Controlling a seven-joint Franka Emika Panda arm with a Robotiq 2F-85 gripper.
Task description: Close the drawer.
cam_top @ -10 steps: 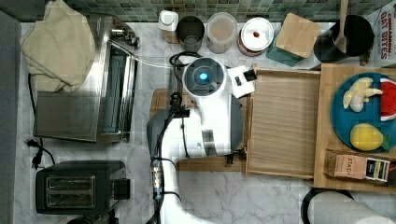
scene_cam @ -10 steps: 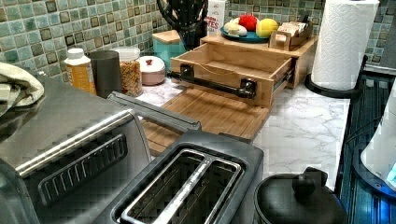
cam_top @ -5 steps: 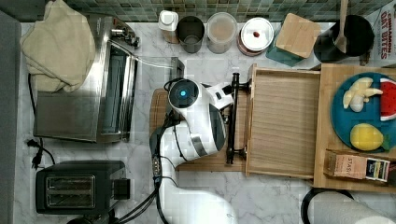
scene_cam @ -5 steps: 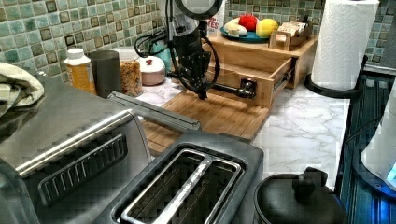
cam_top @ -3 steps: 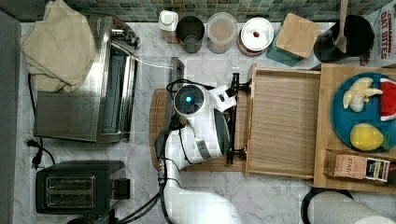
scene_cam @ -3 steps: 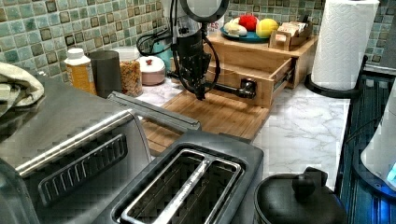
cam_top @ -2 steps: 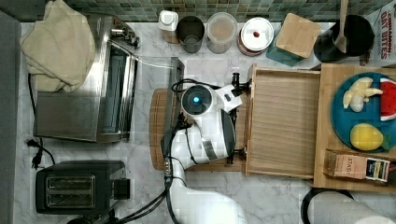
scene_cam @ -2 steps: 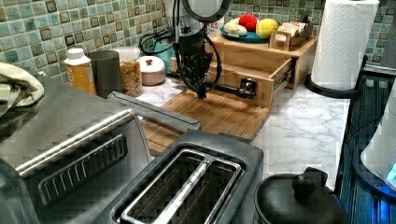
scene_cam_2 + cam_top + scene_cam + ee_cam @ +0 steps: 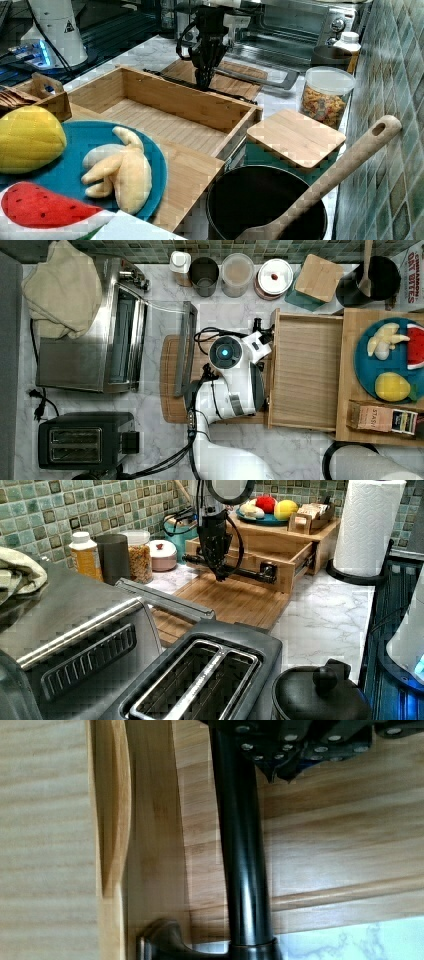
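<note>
Drawer [image 9: 305, 372] is pulled well out of its stand [image 9: 387, 435], toward the top view's left; its bare grained floor lies exposed, nothing inside. Closing is judged barely begun: nearly the whole travel back under the stand remains. The claw [image 9: 218, 575] hangs at the dark bar handle [image 9: 235, 571] on the drawer front, above the cutting board [image 9: 235, 600]. In the wrist view the handle [image 9: 242, 855] runs right under the claw's dark body [image 9: 295, 745]; whether the fingers stand apart or together, or clamp the bar, cannot be told. Next move, as a judgement: a straight push on the front toward the stand, square to the rails so the tray does not bind. Containers: on the stand top, a blue plate [image 9: 367, 371] carries a banana [image 9: 382, 340], a watermelon slice [image 9: 415, 346] and a yellow fruit [image 9: 392, 386]; a small box [image 9: 382, 417] sits nearer. Along the tiled wall at the far tabletop [image 9: 150, 440]: a white-capped bottle [image 9: 179, 262], a dark cup [image 9: 204, 275], a clear jar [image 9: 137, 555] with cereal-like pieces, a lidded bowl [image 9: 272, 277], a teal box under a wooden lid [image 9: 319, 277], and a black pot [image 9: 265, 205] holding a wooden spoon [image 9: 340, 170].
</note>
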